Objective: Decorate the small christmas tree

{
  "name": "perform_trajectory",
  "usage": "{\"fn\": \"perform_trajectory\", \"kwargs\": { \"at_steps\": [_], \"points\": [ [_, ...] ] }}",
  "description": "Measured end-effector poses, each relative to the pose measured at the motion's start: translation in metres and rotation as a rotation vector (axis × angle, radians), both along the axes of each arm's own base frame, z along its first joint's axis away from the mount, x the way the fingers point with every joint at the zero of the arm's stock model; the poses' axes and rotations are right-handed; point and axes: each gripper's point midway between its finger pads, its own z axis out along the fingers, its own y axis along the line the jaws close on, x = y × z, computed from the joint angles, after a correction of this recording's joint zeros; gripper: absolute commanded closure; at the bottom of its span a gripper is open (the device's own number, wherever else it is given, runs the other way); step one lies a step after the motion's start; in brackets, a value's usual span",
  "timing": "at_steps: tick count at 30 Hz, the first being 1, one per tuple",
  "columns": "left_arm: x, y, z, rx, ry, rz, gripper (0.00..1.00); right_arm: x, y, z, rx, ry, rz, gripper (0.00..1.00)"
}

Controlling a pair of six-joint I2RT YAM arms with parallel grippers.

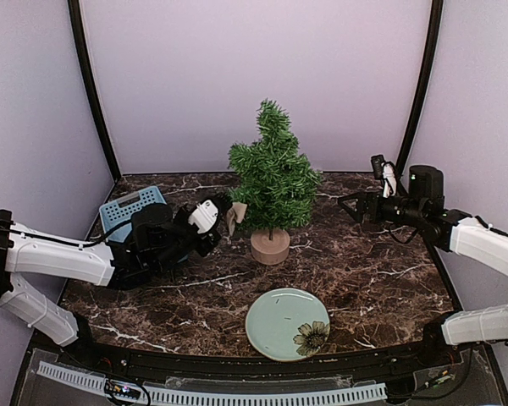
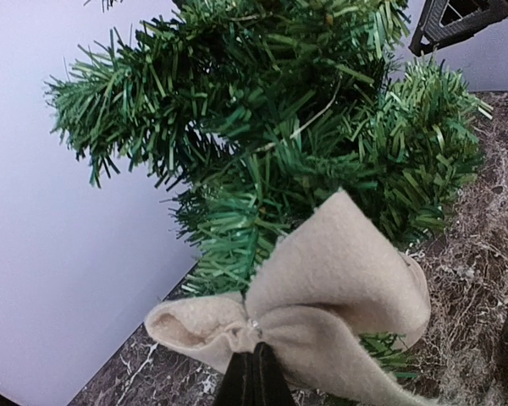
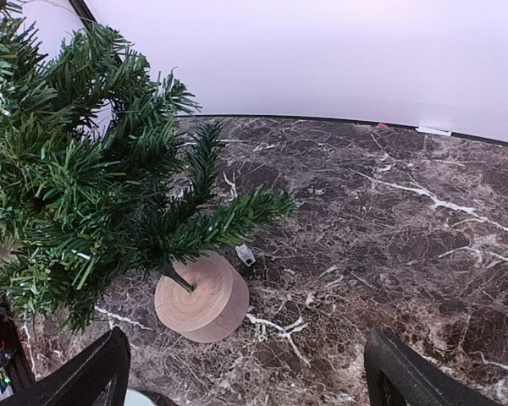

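1. At the tree's left flank, the left gripper (image 2: 254, 379) pinches a beige felt bow (image 2: 322, 279) by its knot, just beside the lower branches.
2. Mid-table stands the small christmas tree (image 1: 273, 182). It looks light and tippy with springy needles, so I'd steady it by the wooden stump (image 1: 270, 247).
3. Right of it, the right gripper (image 1: 351, 207) hangs spread wide.

Robot lab enclosure, plain lilac walls (image 1: 237, 76), marble-patterned tabletop (image 1: 381, 279)
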Motion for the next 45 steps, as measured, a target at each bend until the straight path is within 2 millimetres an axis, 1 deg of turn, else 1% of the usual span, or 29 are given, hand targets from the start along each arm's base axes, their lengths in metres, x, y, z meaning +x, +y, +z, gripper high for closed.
{"fn": "perform_trajectory", "kwargs": {
  "at_steps": [2,7,17,21,26,31,38,45],
  "points": [
    [-0.001,0.002,-0.006,-0.001,0.016,0.003,1.0,0.0,0.0,0.0,0.0,0.0,0.0,0.03],
    [0.0,0.001,-0.006,-0.033,0.028,0.006,1.0,0.0,0.0,0.0,0.0,0.0,0.0,0.03],
    [0.002,-0.003,-0.019,-0.04,0.052,0.008,1.0,0.0,0.0,0.0,-0.001,0.0,-0.001,0.02],
    [0.001,-0.002,-0.021,-0.052,0.053,0.006,1.0,0.0,0.0,0.0,-0.002,0.0,-0.003,0.02],
    [-0.004,0.003,-0.029,-0.051,0.057,0.002,1.0,0.0,-0.001,0.0,-0.002,0.0,-0.004,0.02],
    [-0.006,0.006,-0.03,-0.054,0.056,-0.001,1.0,0.0,0.0,0.0,-0.001,0.0,-0.004,0.02],
    [-0.005,0.0,-0.033,-0.048,0.063,-0.018,1.0,0.0,0.0,0.0,-0.001,0.0,-0.004,0.02],
    [-0.002,-0.009,-0.047,-0.034,0.095,-0.029,1.0,0.001,-0.002,-0.001,-0.006,0.001,-0.012,0.02]
  ]
}}
